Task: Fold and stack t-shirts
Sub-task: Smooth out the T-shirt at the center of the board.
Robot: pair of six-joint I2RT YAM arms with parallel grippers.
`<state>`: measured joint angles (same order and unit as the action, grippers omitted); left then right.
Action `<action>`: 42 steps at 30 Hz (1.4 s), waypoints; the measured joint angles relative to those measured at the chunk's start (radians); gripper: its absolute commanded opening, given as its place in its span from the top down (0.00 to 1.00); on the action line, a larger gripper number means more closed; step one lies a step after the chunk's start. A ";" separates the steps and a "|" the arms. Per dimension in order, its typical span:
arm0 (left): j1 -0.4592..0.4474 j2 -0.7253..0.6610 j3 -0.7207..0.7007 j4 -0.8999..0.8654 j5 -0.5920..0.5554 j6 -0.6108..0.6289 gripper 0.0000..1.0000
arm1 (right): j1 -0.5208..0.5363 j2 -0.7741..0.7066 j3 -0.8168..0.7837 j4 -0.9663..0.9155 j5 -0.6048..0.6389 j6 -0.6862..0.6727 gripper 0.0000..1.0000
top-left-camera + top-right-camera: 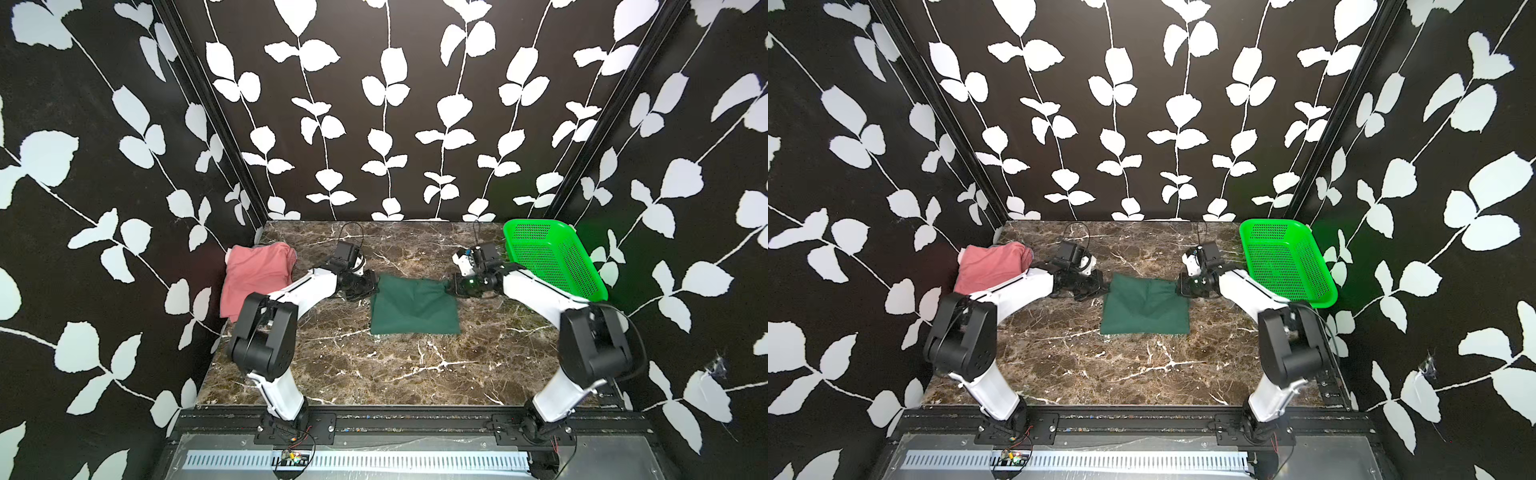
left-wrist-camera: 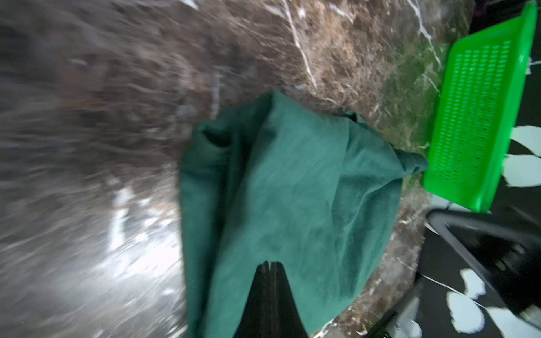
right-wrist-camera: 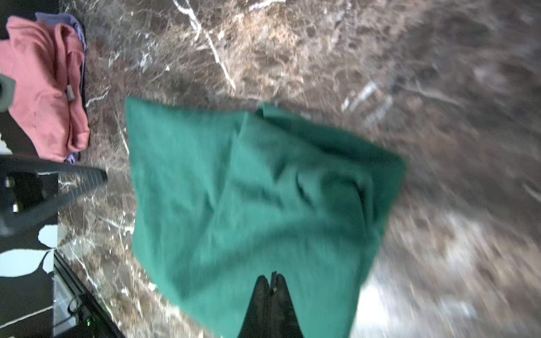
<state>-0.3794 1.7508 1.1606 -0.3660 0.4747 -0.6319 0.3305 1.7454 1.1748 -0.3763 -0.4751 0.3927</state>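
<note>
Motion-blurred wrist views; glare on table [image 2: 126, 234]

Black, white-leafed walls [image 1: 353, 104] enclose a brown marble tabletop [image 1: 374, 374].

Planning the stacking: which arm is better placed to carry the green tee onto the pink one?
Left, likely: the left jaws are shut on the green tee corner nearest the pink tee, beside that arm; the right jaws grip the corner toward the basket.

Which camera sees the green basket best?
The top views. Both show the whole basket, rim, holes and all, sharp and unblocked. The left wrist view also catches the basket, but only at the picture's edge and a bit blurry. The right wrist view doesn't show it at all.
</note>
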 measured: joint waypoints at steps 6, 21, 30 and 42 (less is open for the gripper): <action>-0.046 0.113 0.145 0.022 0.071 -0.002 1.00 | 0.003 0.227 0.098 0.001 -0.013 0.000 1.00; -0.124 0.323 0.214 0.094 0.058 -0.040 1.00 | 0.003 0.331 0.283 -0.031 0.003 -0.024 1.00; -0.112 0.220 0.142 -0.013 -0.130 -0.013 1.00 | 0.001 0.331 0.283 -0.090 0.043 -0.119 1.00; -0.071 0.024 0.037 -0.157 -0.249 0.061 1.00 | -0.005 0.332 0.276 -0.100 0.039 -0.127 1.00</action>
<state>-0.4503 1.7752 1.1980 -0.5228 0.2260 -0.5709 0.3256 2.0777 1.4509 -0.4759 -0.4362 0.2653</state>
